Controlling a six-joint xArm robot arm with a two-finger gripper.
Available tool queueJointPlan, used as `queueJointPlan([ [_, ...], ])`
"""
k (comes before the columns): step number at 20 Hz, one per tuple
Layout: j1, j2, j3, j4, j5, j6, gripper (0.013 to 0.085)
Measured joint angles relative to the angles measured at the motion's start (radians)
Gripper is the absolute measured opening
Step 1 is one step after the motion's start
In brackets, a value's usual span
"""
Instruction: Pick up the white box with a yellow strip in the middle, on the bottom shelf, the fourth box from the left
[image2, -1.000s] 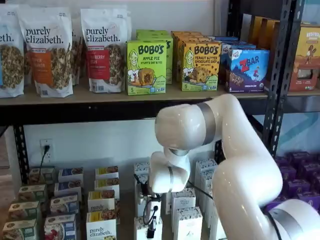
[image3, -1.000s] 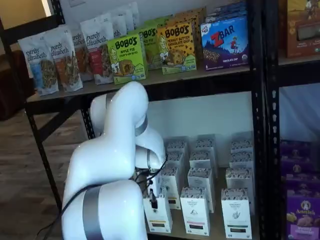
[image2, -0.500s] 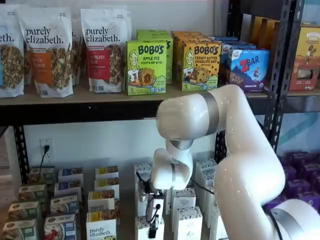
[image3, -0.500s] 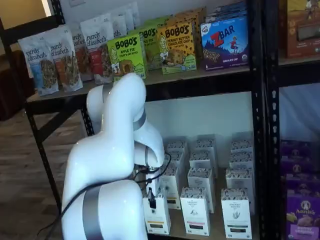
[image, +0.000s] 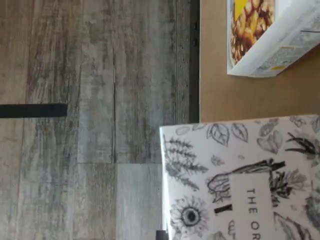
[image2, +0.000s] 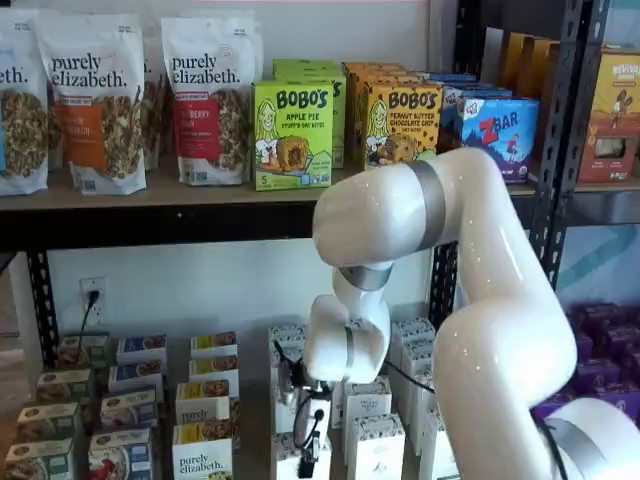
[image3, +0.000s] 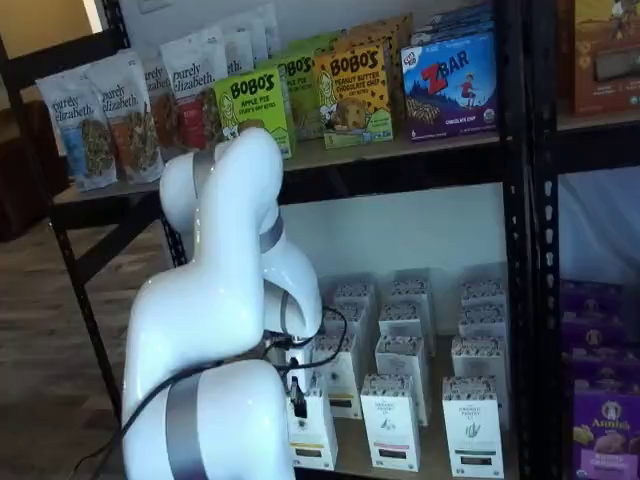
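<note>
The white box (image3: 313, 432) is a tall carton at the front of its row on the bottom shelf (image3: 352, 462). My gripper (image3: 298, 398) is at the top of the white box, half open, with a black finger against the upper left edge. In a shelf view the gripper (image2: 303, 428) hangs under the white wrist with a cable beside it, over the same white box (image2: 300, 458). The wrist view shows the white box (image: 240, 180) very close, its top printed with black botanical drawings, above the tan bottom shelf (image: 220, 95).
More white cartons (image3: 390, 420) stand in rows to the right. "purely elizabeth" boxes (image2: 203, 450) stand to the left, one of them (image: 265, 35) close by. Granola bags, Bobo's boxes (image2: 292, 135) and Z Bar boxes fill the upper shelf. Purple boxes (image3: 605, 430) and black uprights (image3: 520, 250) are at the right.
The arm's big elbow link has risen and swung toward the upper shelf. The gripper has crept up slightly and stays half open at the box.
</note>
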Motion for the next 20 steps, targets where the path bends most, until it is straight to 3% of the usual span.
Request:
queueJointPlan([
  [10, 0.025, -0.15, 0.189, 0.076, -0.027, -0.053, 0.057],
  [18, 0.06, -0.212, 0.301, 0.071, -0.084, -0.022, 0.057],
  [20, 0.074, -0.215, 0.316, 0.114, -0.096, -0.051, 0.053],
])
